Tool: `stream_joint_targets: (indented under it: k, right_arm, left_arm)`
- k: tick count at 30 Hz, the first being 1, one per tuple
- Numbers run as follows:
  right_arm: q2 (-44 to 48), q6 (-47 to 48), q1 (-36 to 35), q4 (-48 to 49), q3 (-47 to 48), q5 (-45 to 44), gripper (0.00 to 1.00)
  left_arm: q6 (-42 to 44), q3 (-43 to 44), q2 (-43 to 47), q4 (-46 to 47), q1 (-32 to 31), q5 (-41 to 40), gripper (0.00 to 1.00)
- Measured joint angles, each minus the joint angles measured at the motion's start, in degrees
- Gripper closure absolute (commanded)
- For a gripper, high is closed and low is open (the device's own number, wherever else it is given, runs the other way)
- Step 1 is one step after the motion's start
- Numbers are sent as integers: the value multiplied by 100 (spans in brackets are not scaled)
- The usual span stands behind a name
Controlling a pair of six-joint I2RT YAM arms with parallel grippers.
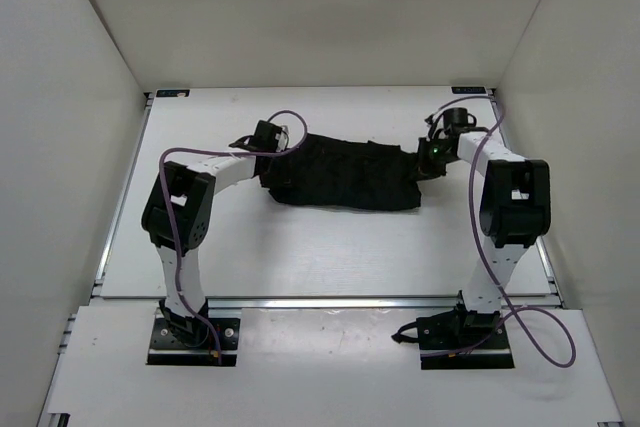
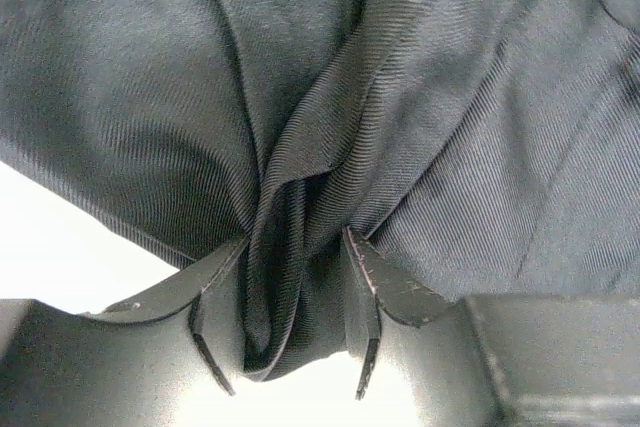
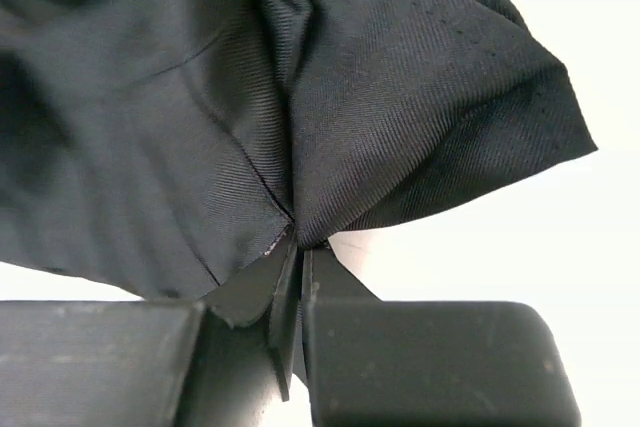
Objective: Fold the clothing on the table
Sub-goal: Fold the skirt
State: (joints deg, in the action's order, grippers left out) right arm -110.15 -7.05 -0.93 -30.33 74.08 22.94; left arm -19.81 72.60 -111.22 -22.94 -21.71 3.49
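Note:
The clothing (image 1: 340, 177) is a black pleated garment lying stretched left to right across the far middle of the white table (image 1: 300, 247). At its left end, my left gripper (image 1: 268, 142) has its jaws closed round a bunched fold of the fabric. In the left wrist view that fold of the clothing (image 2: 450, 97) fills the gap between the fingers of the left gripper (image 2: 296, 237). My right gripper (image 1: 425, 159) is at the right end. In the right wrist view the right gripper (image 3: 300, 245) is shut tight on a corner of the clothing (image 3: 400, 117).
White enclosure walls (image 1: 70, 97) stand on the left, back and right of the table. Thin metal rails (image 1: 300, 300) run along the table's edges. Both arm bases sit at the near edge, with purple cables (image 1: 540, 332) looping beside the right one.

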Motion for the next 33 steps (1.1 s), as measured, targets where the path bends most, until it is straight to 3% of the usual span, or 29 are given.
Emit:
stream_joint_targets:
  k: [6, 12, 20, 33]
  right_arm:
    - [273, -101, 35, -501, 1224, 131, 100]
    - [481, -520, -1049, -444, 2194, 240, 100]
    - [-181, -1119, -2297, -391, 2614, 535, 100]
    - [-680, -1738, -2682, 96, 2033, 911, 99]
  left_arm:
    - [-208, 251, -271, 240, -439, 520, 53]
    - [-358, 588, -597, 468, -750, 1071, 53]
    - [-590, 706, -769, 660, -791, 1622, 53]
    - [-1187, -326, -542, 1880, -201, 2712, 50]
